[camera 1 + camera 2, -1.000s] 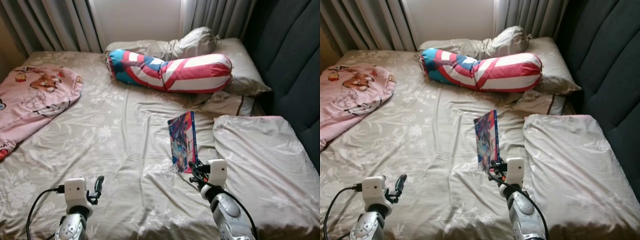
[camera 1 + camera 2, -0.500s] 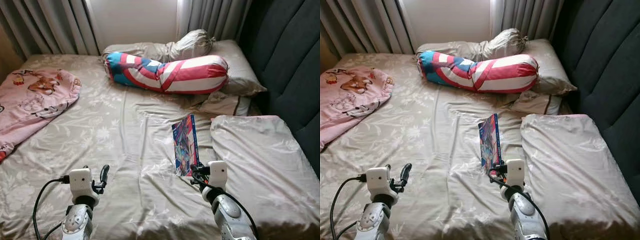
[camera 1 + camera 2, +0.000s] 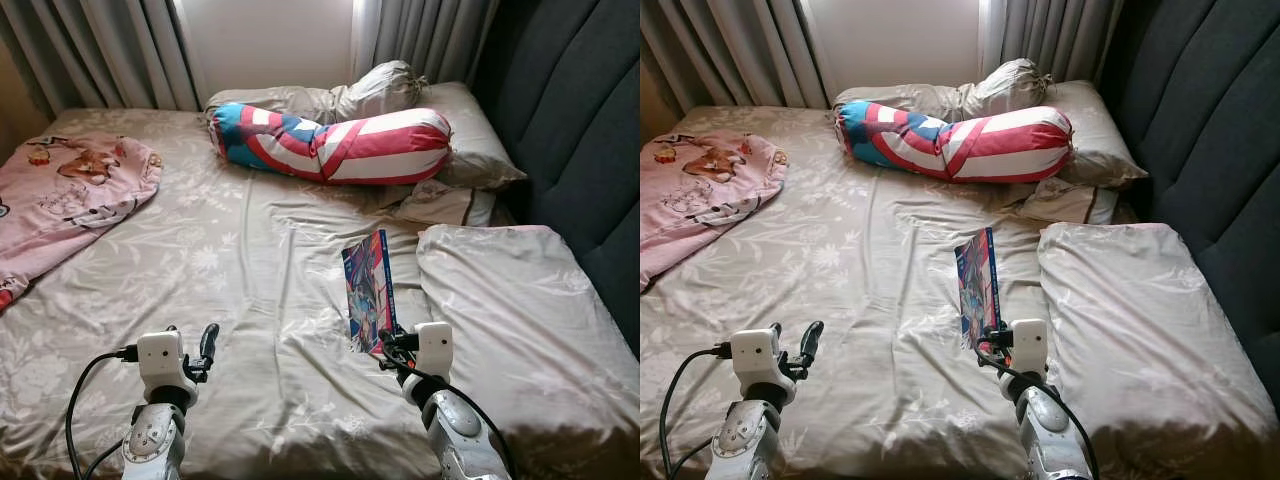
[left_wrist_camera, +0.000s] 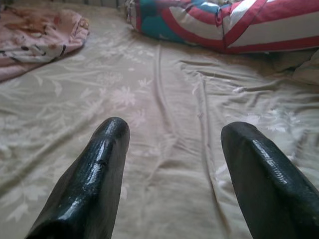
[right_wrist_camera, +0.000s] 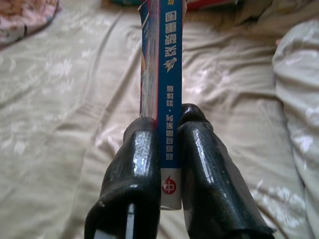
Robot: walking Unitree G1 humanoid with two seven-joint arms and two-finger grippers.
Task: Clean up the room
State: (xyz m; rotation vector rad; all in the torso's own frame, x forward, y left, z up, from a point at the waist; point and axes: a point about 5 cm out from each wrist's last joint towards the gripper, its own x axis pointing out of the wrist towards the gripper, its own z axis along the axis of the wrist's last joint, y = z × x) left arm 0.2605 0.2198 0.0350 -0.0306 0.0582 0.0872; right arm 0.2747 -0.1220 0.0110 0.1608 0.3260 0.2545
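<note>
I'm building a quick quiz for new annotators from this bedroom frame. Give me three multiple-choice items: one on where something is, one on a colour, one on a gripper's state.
1. Where does the pink cartoon-print blanket lie?
A. On the bed's left side
B. Under the striped bolster
C. On the pillow by the headboard

2. What colours does the bolster at the head of the bed show?
A. Green and yellow
B. Red, white and blue
C. Plain grey

3. What is the right gripper doing?
A. Hanging open
B. Shut on a pillow corner
C. Shut on the book

Answers:
1 A: the pink blanket lies spread over the bed's left side.
2 B: the bolster bears red and white stripes with a blue end.
3 C: the right gripper clamps the book by its spine; the left gripper is open over the sheet.
</note>
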